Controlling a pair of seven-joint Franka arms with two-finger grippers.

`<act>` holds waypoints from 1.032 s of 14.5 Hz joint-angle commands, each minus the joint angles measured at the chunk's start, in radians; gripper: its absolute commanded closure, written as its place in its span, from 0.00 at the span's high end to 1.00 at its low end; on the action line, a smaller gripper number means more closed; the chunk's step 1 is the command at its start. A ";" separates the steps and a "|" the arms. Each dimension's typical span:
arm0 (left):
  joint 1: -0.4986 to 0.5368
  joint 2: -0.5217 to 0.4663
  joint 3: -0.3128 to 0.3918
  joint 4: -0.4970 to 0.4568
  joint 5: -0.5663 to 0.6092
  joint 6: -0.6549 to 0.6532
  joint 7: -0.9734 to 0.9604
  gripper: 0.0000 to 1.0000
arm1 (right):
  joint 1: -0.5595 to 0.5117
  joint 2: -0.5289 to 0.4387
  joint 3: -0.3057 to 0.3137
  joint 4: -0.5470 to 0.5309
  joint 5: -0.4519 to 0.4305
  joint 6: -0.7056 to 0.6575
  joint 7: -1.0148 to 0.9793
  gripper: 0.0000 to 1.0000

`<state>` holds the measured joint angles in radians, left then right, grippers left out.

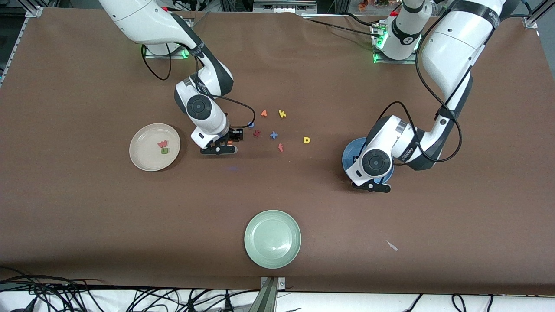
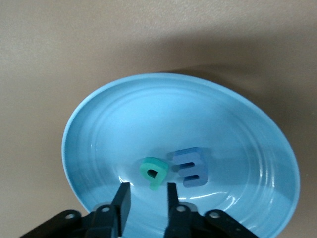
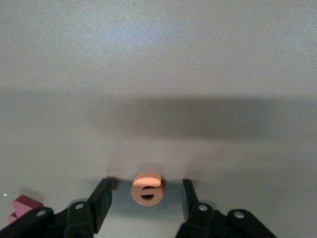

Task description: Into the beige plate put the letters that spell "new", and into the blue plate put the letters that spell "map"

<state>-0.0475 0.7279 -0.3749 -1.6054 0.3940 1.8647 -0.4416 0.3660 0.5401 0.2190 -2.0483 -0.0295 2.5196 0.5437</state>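
My right gripper (image 1: 219, 150) is down at the table beside the beige plate (image 1: 143, 162). It is open, and the orange e (image 3: 147, 188) lies flat between its fingers with a gap on each side. The salmon w (image 1: 162, 143) and green n (image 1: 164, 151) lie in the beige plate. My left gripper (image 1: 372, 187) hangs over the blue plate (image 1: 352, 151), open a little with nothing between the fingers. The teal a (image 2: 152, 171) and blue m (image 2: 190, 166) lie in that plate (image 2: 99, 129), just past the fingertips. The yellow p (image 1: 306, 139) lies on the table between the arms.
Loose letters lie mid-table: an orange one (image 1: 263, 113), yellow k (image 1: 282, 114), dark red s (image 1: 256, 133), blue x (image 1: 273, 135) and red f (image 1: 280, 147). A pale green plate (image 1: 272, 238) sits nearest the front camera. A small white scrap (image 1: 391, 245) lies toward the left arm's end.
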 commanded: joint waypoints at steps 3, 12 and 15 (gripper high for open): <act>-0.002 -0.062 -0.100 0.001 -0.107 -0.047 -0.092 1.00 | 0.005 0.017 -0.001 0.016 0.000 0.015 0.007 0.38; -0.090 0.022 -0.200 -0.018 -0.208 0.108 -0.333 0.94 | -0.015 -0.069 -0.102 0.212 0.010 -0.430 -0.166 0.15; -0.112 0.062 -0.199 -0.018 -0.204 0.186 -0.335 0.79 | -0.015 -0.098 -0.212 0.204 0.011 -0.511 -0.332 0.15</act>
<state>-0.1518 0.7647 -0.5765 -1.6268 0.2016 2.0083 -0.7753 0.3532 0.4616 0.0641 -1.8333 -0.0299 2.0667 0.3136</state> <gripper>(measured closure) 0.093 0.714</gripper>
